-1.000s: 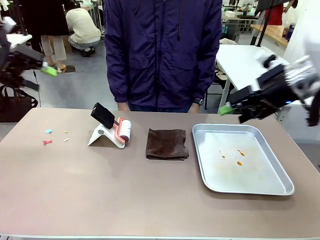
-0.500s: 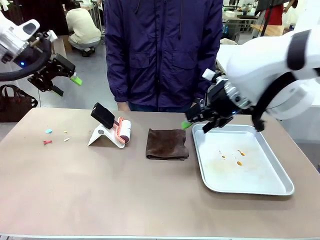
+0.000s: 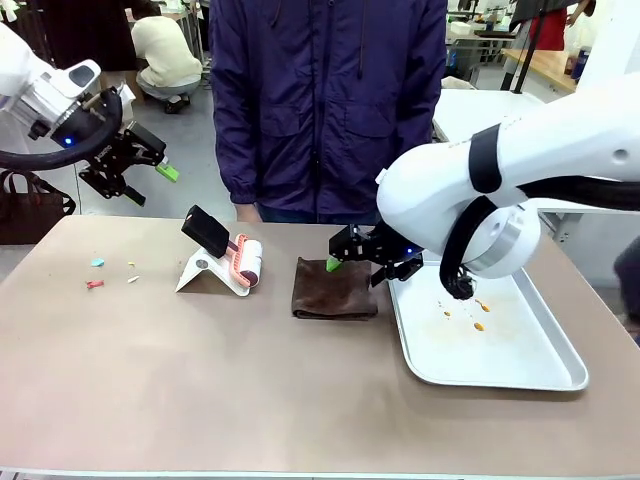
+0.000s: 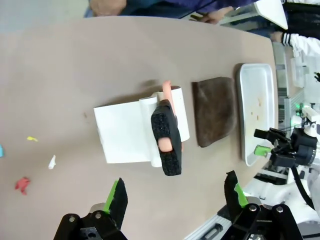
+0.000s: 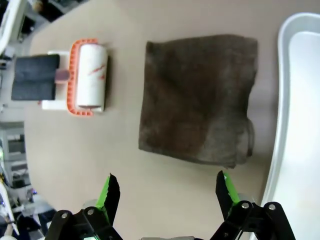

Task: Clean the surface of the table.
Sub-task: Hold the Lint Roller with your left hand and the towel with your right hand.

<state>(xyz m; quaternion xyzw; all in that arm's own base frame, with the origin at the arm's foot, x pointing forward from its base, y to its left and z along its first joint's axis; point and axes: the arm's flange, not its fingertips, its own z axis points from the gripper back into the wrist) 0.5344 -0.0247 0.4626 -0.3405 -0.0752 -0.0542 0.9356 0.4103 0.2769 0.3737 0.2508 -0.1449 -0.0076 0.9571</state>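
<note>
Surface (image 3: 200, 390) matte taupe-brown with pale thin edge, spread out beneath both grippers, small coloured scraps (image 3: 97, 273) scattered nearer left gripper (image 4: 175, 186), fingers spread wide. Right gripper (image 5: 167, 181) likewise wide, empty, hovering just above brown cloth (image 5: 200, 95).

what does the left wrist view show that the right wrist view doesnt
Left wrist: coloured scraps on the table, stains in the tray, the open left tool. Right wrist: red streaks on the lint roller. Both: table, roller, brown cloth, tray, the open right tool.
</note>
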